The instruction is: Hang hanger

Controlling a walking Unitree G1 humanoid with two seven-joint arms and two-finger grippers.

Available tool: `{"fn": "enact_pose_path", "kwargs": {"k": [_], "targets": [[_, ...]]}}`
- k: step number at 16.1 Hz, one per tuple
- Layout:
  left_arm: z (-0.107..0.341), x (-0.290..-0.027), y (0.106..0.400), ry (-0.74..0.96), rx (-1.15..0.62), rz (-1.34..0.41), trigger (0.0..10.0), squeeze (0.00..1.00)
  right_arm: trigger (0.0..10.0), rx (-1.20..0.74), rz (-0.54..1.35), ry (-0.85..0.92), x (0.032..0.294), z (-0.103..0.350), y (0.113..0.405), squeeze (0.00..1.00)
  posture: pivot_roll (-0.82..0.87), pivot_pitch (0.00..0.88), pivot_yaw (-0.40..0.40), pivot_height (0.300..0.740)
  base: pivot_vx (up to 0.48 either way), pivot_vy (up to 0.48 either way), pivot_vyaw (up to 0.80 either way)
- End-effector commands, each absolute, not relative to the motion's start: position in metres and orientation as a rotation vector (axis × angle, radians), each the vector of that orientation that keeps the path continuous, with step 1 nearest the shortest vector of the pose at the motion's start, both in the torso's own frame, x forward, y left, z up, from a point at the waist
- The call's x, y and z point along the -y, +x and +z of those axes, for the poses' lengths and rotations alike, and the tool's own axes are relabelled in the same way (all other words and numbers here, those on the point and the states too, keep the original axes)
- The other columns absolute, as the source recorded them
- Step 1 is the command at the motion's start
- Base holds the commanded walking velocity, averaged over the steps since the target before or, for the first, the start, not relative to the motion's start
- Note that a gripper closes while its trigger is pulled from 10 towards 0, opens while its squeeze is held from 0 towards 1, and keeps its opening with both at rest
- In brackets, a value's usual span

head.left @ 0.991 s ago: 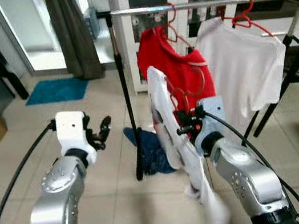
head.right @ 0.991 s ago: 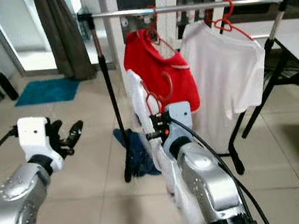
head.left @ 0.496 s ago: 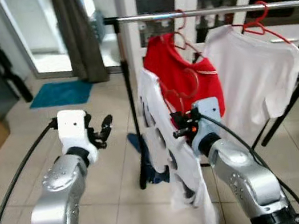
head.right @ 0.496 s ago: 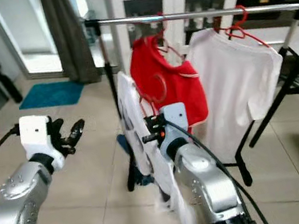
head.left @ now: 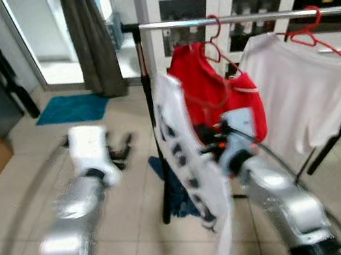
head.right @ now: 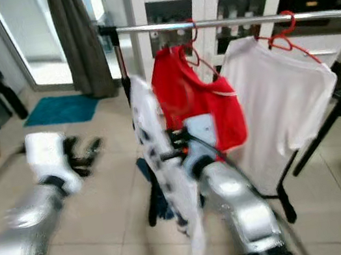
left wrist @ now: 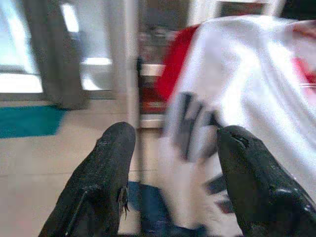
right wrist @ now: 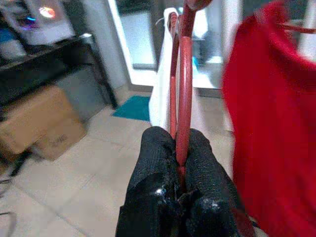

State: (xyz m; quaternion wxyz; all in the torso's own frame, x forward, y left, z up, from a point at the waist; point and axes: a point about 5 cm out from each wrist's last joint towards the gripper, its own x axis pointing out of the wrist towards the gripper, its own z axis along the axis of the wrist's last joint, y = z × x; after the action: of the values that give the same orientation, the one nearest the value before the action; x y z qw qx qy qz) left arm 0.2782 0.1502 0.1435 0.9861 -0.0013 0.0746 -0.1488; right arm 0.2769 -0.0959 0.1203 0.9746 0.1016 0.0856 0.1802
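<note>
Firmly gripped red hanger [right wrist: 183, 79], right hand [right wrist: 178, 154], printed shirt [head.left: 189, 164]

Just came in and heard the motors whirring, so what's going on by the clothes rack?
The robot is hanging laundry. Its right gripper is shut on a red hanger that carries a white printed shirt, held up in front of the metal rail and not yet hooked on it. A red shirt and a white T-shirt hang there on red hangers. The left gripper is open and holds nothing.
</note>
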Motion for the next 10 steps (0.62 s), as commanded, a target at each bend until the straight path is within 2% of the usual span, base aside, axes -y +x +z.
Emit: {"fn": "enact_pose_path", "kwargs": {"k": [1, 5, 10], "targets": [[0.1486, -0.1586, 0.2785, 0.016, -0.133, -0.273, 10.0, 0.00, 10.0, -0.132, 0.387, 0.209, 0.0900, 0.1285, 0.2777, 0.00, -0.10, 0.000, -0.010, 0.740, 0.326, 0.000, 0.00], [0.1485, -0.1591, 0.2783, 0.019, -0.132, -0.273, 10.0, 0.00, 10.0, -0.143, 0.419, 0.182, 0.0878, 0.1268, 0.2770, 0.00, -0.10, 0.000, -0.016, 0.740, 0.327, 0.000, 0.00], [0.1465, -0.1618, 0.2766, 0.045, -0.136, -0.274, 10.0, 0.00, 10.0, -0.157, 0.338, 0.125, 0.0973, 0.1241, 0.2819, 0.00, -0.10, 0.000, -0.020, 0.740, 0.325, 0.000, 0.00]]}}
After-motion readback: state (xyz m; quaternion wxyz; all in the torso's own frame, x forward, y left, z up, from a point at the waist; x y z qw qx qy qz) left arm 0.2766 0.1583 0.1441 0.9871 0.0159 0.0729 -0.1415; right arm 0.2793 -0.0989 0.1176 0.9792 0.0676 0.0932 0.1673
